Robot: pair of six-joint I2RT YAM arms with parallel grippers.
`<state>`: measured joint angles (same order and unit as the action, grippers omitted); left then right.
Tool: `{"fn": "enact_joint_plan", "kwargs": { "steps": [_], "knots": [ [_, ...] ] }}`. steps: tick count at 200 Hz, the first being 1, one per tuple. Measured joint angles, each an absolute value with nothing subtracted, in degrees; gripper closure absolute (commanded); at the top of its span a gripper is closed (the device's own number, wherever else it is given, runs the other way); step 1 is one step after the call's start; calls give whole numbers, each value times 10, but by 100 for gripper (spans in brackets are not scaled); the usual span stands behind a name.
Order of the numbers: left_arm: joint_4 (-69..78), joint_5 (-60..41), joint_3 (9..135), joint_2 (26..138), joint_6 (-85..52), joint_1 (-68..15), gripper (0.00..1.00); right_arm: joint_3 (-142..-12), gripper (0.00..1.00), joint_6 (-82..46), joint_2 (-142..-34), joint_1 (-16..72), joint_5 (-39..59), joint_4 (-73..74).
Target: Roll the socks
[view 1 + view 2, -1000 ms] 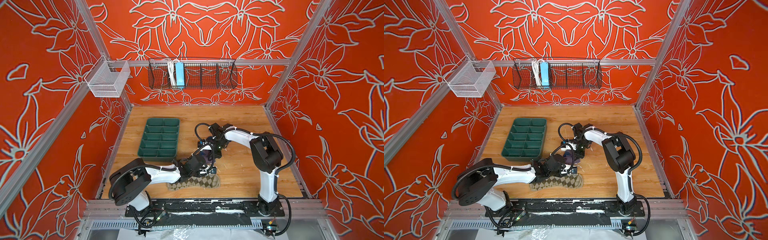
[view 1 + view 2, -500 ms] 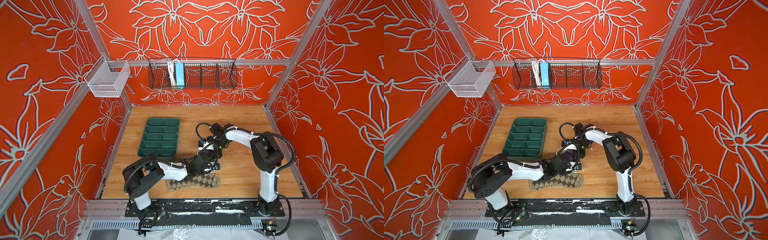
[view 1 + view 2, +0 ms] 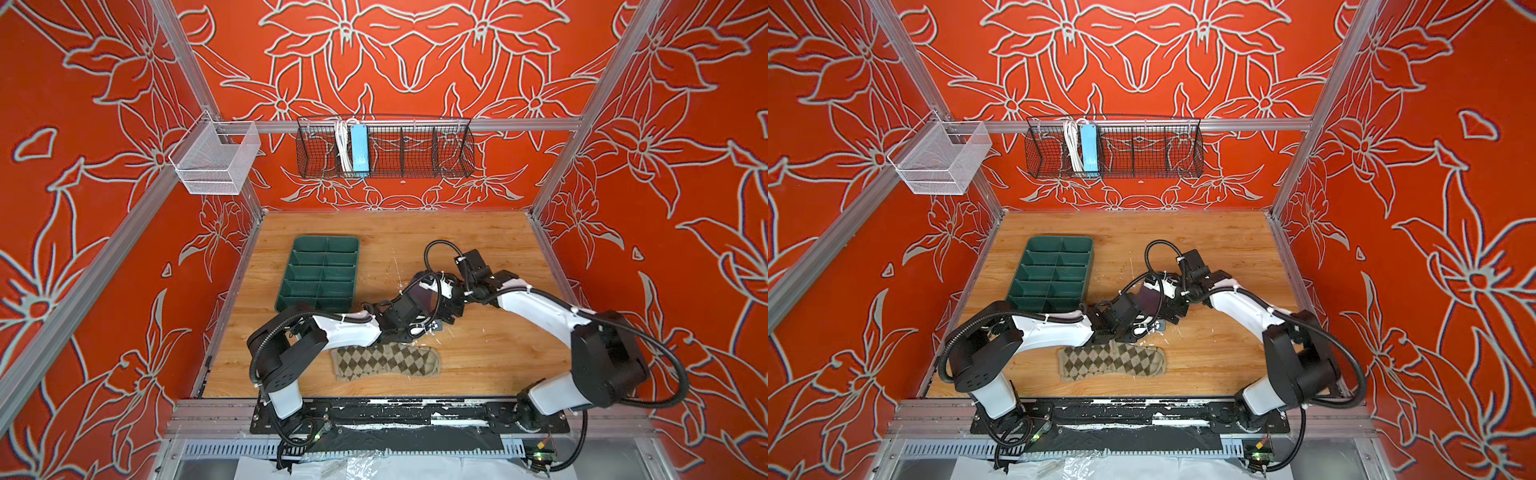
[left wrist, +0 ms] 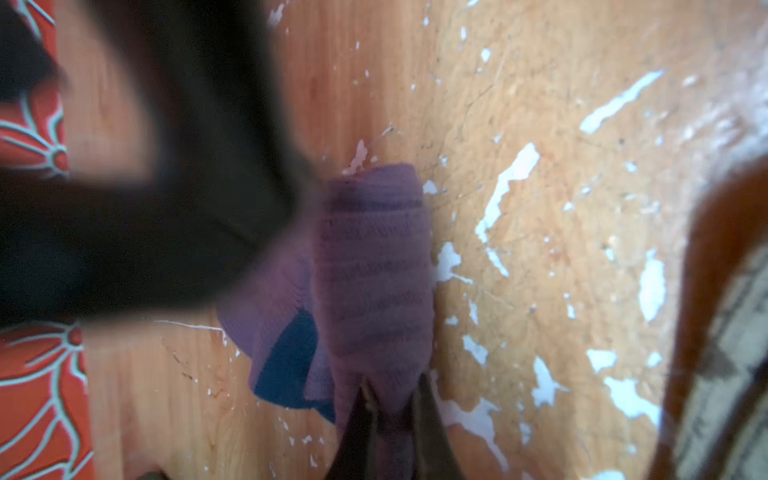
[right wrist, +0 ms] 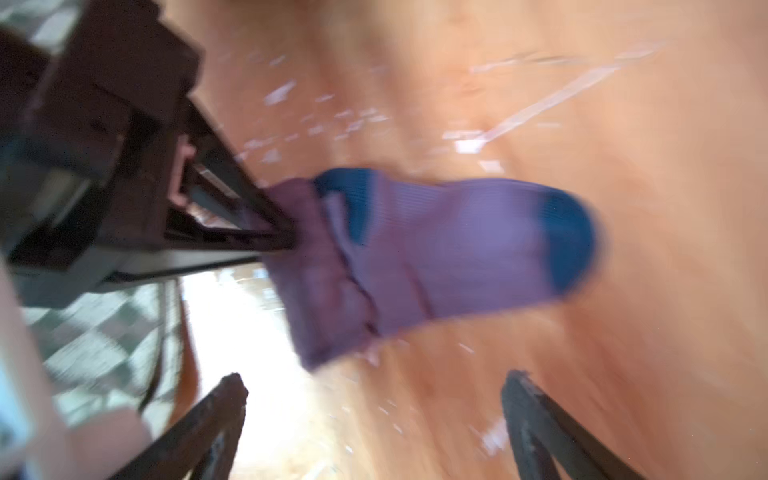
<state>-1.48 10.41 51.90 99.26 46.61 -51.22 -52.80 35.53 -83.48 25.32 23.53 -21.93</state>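
Altogether two: purple sock (image 4: 374, 270) pinched in left claw (image 4: 395, 399), argyle sock (image 3: 386, 362) flat on scuffed wooden tabletop (image 3: 478, 357); right claw (image 5: 374, 380) spread wide, empty; red floral walls (image 3: 415, 62).

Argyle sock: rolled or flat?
Flat. The argyle sock lies spread full length on the table in both top views, no fold or roll visible.

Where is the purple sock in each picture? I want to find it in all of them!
In a top view: the purple sock shows as a small dark patch just beyond the argyle sock.
In a top view: the purple sock is again beyond the argyle sock.
Left wrist view: purple sock in the middle, pinched by the left claw.
Right wrist view: purple sock in the middle, blurred.
Shared landmark: the argyle sock.
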Motion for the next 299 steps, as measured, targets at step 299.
{"fn": "enact_joint_plan", "kwargs": {
  "steps": [299],
  "knots": [
    [-496,-232,912,1203,423,-360,95,-313,38,593,-899,536,-172,234]
  ]
}}
